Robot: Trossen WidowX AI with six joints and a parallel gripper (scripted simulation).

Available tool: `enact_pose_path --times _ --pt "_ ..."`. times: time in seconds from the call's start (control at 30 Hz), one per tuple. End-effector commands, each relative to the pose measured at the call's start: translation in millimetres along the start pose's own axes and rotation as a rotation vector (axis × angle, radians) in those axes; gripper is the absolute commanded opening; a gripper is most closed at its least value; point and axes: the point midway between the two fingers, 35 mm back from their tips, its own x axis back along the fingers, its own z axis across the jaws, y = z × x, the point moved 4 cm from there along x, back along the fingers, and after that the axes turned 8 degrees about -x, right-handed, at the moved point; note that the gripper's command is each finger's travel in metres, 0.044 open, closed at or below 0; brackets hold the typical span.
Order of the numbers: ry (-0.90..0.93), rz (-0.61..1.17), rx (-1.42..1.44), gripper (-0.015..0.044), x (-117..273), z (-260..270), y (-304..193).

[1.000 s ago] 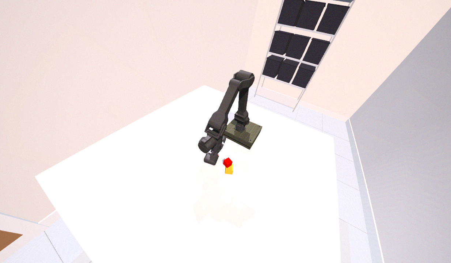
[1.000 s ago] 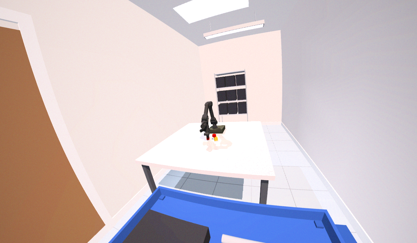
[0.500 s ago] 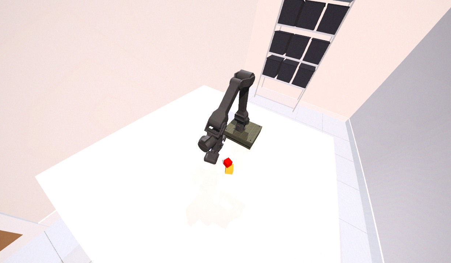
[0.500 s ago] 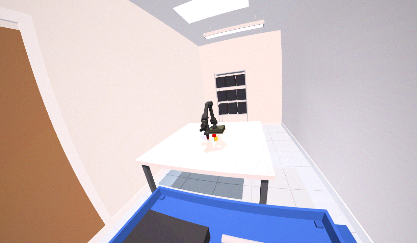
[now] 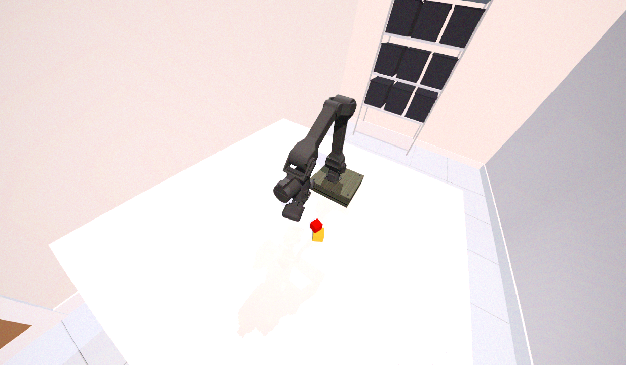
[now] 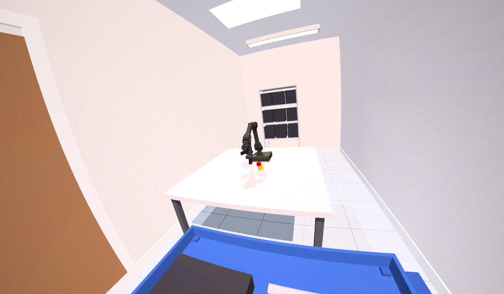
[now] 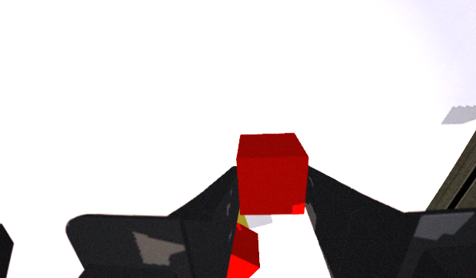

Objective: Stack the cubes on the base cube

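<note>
Fingers of the gripper: closed on one red cube point(image 6: 250, 162) point(image 7: 272, 185), its sides against both pads, not placed. Second red cube point(image 5: 316, 225) point(image 6: 258, 164) point(image 7: 245, 247): atop the yellow base cube point(image 5: 318, 234) point(image 6: 260, 168) point(image 7: 242, 220), apparently over a corner, so one cap looks done, though levelness and overhang cannot be judged. Outstanding, by judgement: the held cube onto the diagonally opposite corner with a slight gap, then release and withdrawal.
</note>
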Motion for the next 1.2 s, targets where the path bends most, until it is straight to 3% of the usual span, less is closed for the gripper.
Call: enact_pose_path --times 0.0,0.6,1.17 --pt "0.008 -0.005 -0.006 0.0105 13 1 1" --pt "0.008 -0.003 0.018 0.0105 54 -4 -1" --pt "0.009 -0.004 0.7 0.0105 53 10 -30"
